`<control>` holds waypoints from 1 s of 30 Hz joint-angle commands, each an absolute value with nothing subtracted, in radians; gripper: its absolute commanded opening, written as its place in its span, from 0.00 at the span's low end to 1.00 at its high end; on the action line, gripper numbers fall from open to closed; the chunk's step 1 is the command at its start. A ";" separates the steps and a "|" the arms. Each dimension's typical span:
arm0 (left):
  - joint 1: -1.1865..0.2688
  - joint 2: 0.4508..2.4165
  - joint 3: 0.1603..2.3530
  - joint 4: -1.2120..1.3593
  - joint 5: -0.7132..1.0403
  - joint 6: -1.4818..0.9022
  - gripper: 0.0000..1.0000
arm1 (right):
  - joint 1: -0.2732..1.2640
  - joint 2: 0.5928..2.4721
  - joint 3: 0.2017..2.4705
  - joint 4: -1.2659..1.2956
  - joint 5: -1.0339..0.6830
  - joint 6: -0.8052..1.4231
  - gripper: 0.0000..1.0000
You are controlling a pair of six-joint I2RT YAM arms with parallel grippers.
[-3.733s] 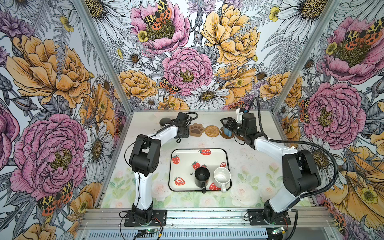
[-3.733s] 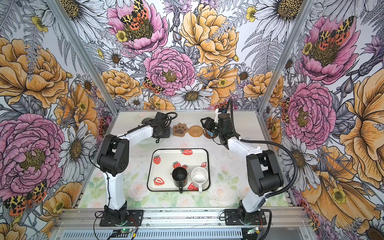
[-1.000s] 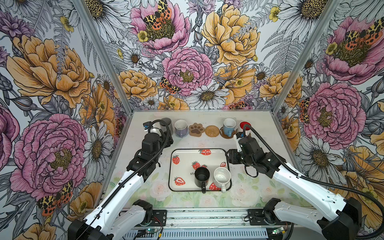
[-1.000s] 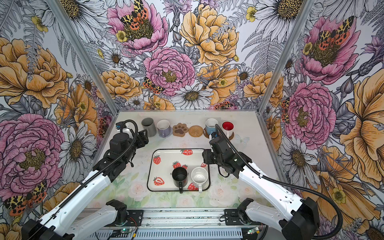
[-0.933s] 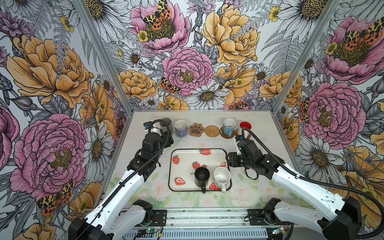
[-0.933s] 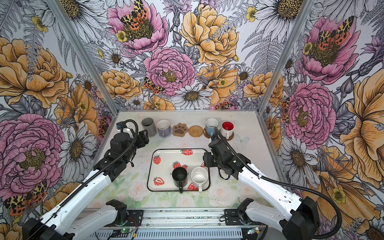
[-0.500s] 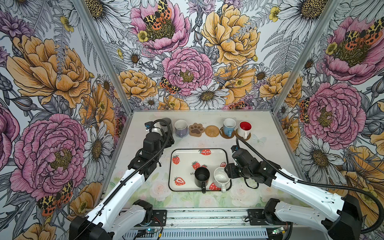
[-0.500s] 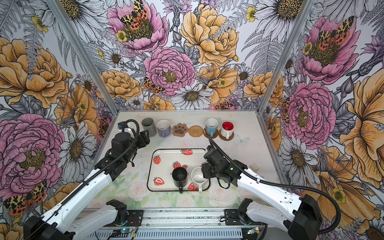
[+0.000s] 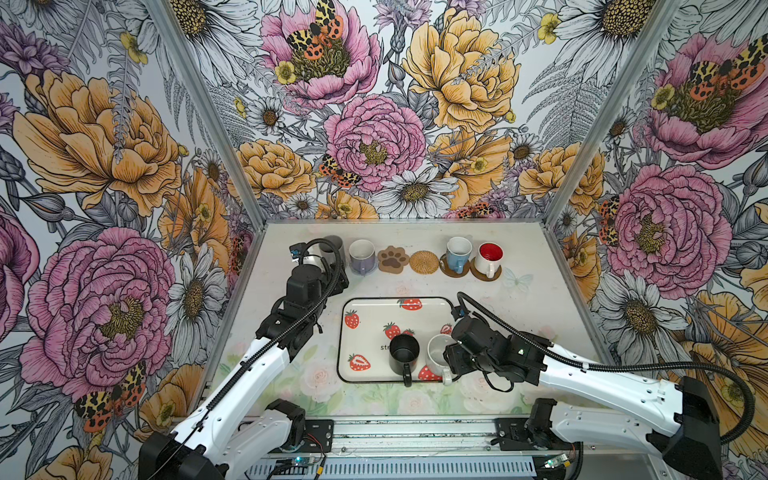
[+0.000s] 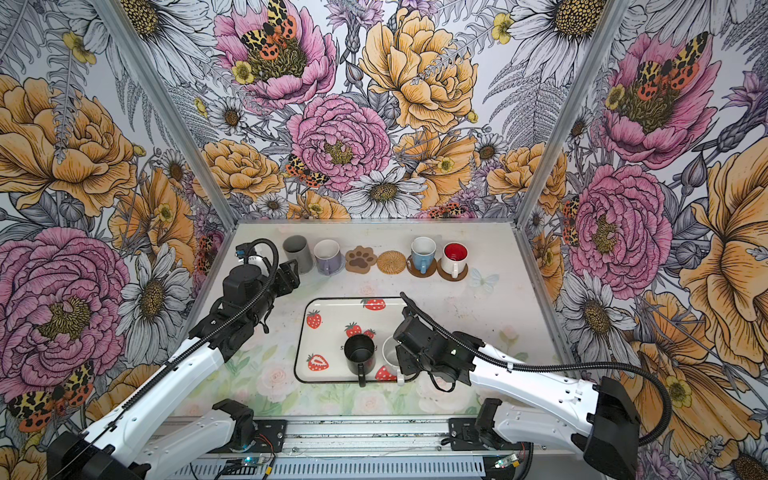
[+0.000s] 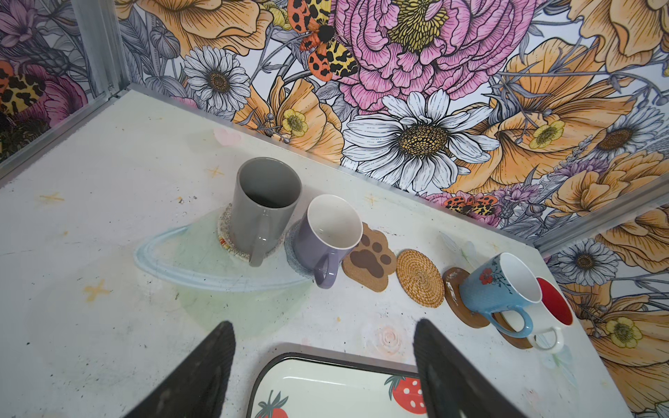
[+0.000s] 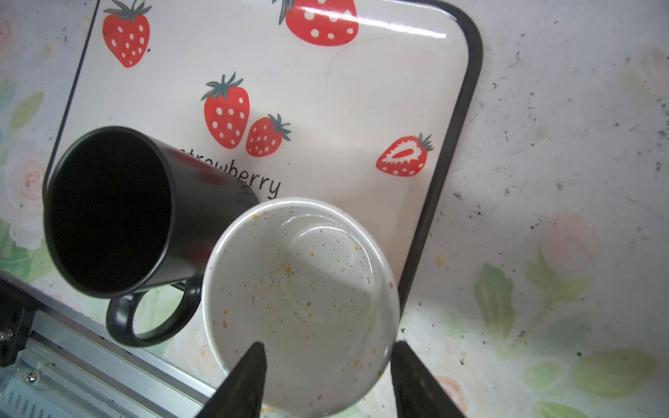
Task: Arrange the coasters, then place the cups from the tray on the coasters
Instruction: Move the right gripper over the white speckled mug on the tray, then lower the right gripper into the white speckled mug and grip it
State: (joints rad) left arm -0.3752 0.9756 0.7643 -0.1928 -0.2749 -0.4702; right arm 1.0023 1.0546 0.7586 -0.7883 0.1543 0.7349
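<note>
On the strawberry tray point(image 9: 374, 309) point(image 12: 362, 90) stand a black mug point(image 9: 404, 353) point(image 12: 108, 210) and a white speckled mug point(image 9: 436, 359) point(image 12: 300, 289). My right gripper point(image 9: 449, 362) point(image 12: 327, 347) is open astride the speckled mug's rim, one finger inside and one outside. At the back stand a grey mug point(image 11: 262, 206) on a woven coaster point(image 11: 226, 235), a lavender mug point(image 11: 325, 231), a bare paw coaster point(image 9: 392, 259), a bare rattan coaster point(image 9: 424, 262), and light blue point(image 9: 457, 253) and red-inside point(image 9: 489, 257) mugs on dark brown coasters. My left gripper point(image 11: 322, 329) point(image 10: 289, 276) hangs open and empty near the tray's far left corner.
Flowered walls close the table on three sides. A metal rail point(image 9: 415, 428) runs along the front edge, just beyond the tray's near side. The black mug's handle point(image 12: 144, 322) sticks out over the tray's front rim.
The right arm has come forward from the back row and lowered its open jaws onto the speckled mug's rim. The left arm has stayed nearly still over the last second.
</note>
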 commanded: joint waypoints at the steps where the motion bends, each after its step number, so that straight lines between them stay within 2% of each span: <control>1: -0.368 0.975 0.759 -0.173 -0.255 -0.479 0.79 | 1.029 1.039 0.742 -0.801 0.158 0.765 0.58; 16: -0.370 0.975 0.755 -0.165 -0.246 -0.480 0.79 | 1.102 0.956 0.715 -0.818 0.186 0.810 0.58; 30: -0.368 0.981 0.750 -0.156 -0.240 -0.477 0.79 | 1.162 0.980 0.685 -0.815 0.208 0.889 0.58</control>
State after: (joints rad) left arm -0.3752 0.9756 0.7643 -0.1814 -0.2615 -0.4728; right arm 1.1526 0.9779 0.6888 -0.8150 0.1726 0.8555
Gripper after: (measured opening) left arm 0.793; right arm 0.579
